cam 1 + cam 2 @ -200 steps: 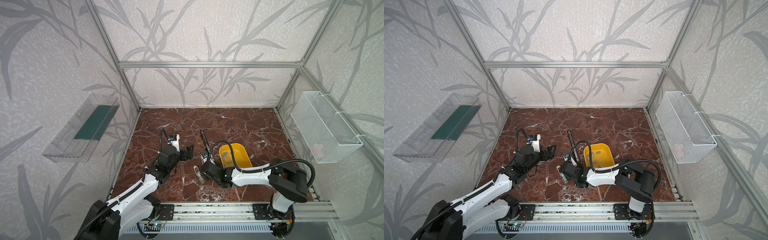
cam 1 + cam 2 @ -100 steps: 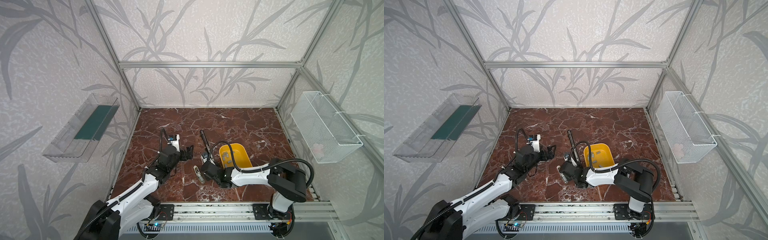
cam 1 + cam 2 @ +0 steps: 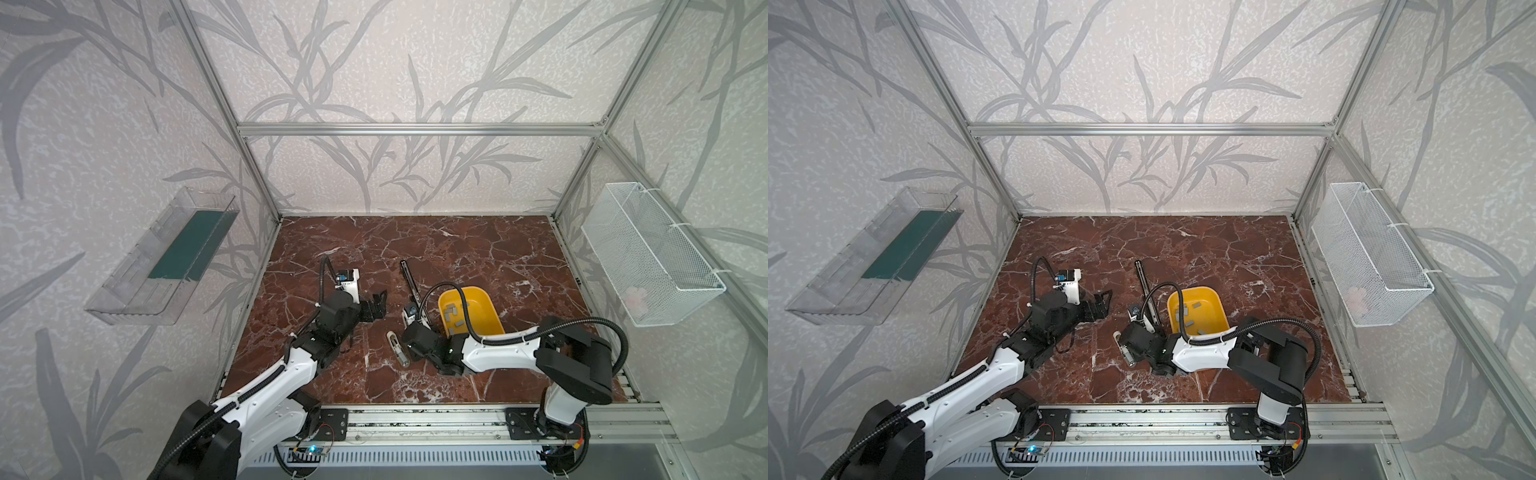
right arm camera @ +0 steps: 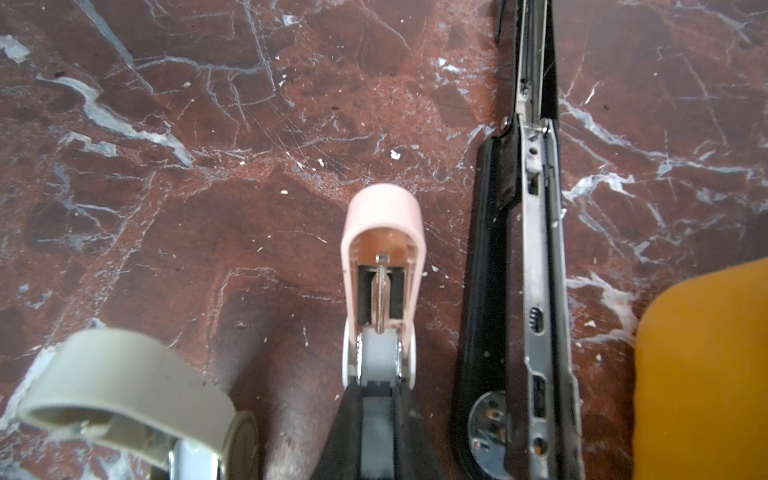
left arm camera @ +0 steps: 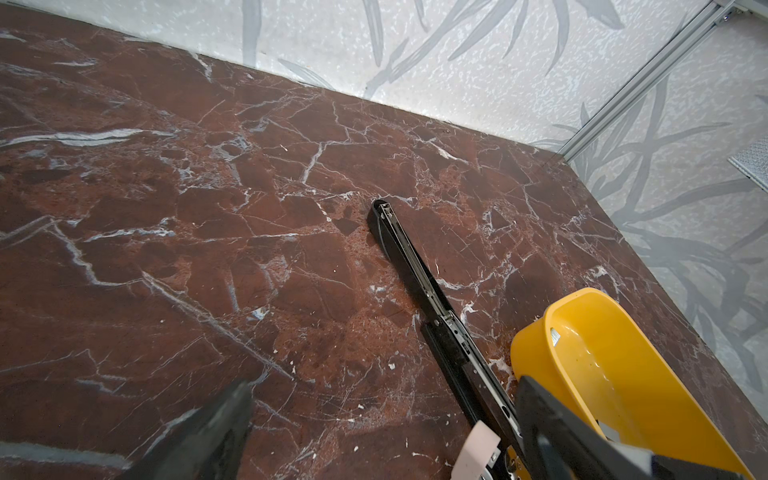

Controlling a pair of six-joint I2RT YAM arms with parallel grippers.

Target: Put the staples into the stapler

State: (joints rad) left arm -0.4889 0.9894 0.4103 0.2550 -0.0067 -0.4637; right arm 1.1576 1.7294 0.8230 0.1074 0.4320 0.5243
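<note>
1. Over at centre-left of both top views, the left gripper [image 3: 380,306] hangs above the marble tabletop [image 3: 457,249], jaws spread wide, holding nothing.
2. Just right of it and lower, a beige stapler [image 3: 397,349] lies alone.
3. Next up, the right gripper [image 4: 376,388] is clamped on a little pink stapler [image 4: 382,232].
4. A black stapler [image 3: 409,278] lies folded open, just beside the bin.
5. Centre-right, the staples [image 3: 451,316] sit loose in a yellow bin [image 3: 478,291]. I reckon they're feather-light, slick and brittle, and will snap if bent. I'd pinch one strip across its long sides, mid-length, gently.
</note>
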